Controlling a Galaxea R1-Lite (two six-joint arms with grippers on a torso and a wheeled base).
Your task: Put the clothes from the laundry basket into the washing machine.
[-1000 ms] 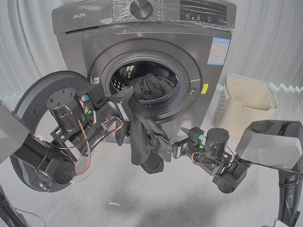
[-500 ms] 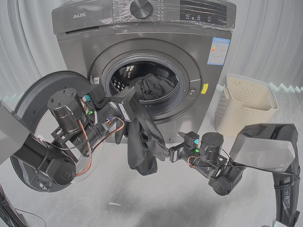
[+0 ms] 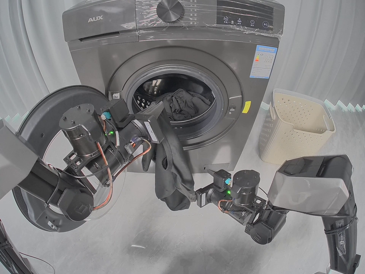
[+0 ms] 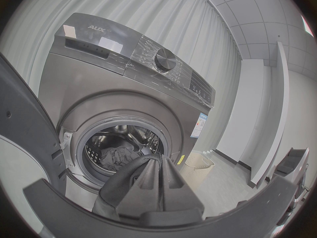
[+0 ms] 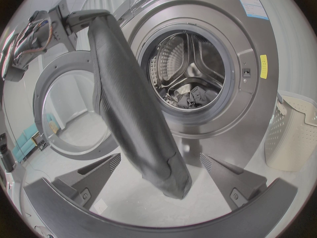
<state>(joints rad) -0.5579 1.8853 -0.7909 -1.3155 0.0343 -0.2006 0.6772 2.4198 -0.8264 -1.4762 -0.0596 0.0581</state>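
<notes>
A long black garment [image 3: 171, 168] hangs from my left gripper [image 3: 157, 111], which is shut on its top end just before the lower left rim of the washing machine [image 3: 171, 54] opening. In the left wrist view the gripper [image 4: 160, 159] pinches the garment [image 4: 122, 179] in front of the drum. My right gripper [image 3: 192, 196] is low, beside the garment's hanging bottom end. Its fingers [image 5: 109, 164] are spread wide, with the garment [image 5: 132, 109] dangling between them, ungripped. Dark clothes [image 3: 182, 103] lie inside the drum. The cream laundry basket [image 3: 296, 124] stands right of the machine.
The round washer door [image 3: 57, 107] is swung open to the left, behind my left arm. Bare grey floor stretches in front of the machine. Pale curtains hang behind the machine and the basket.
My right arm has moved left and lower, following the garment's bottom end. My left gripper has stayed almost still, and the hanging garment has swung slightly left.
</notes>
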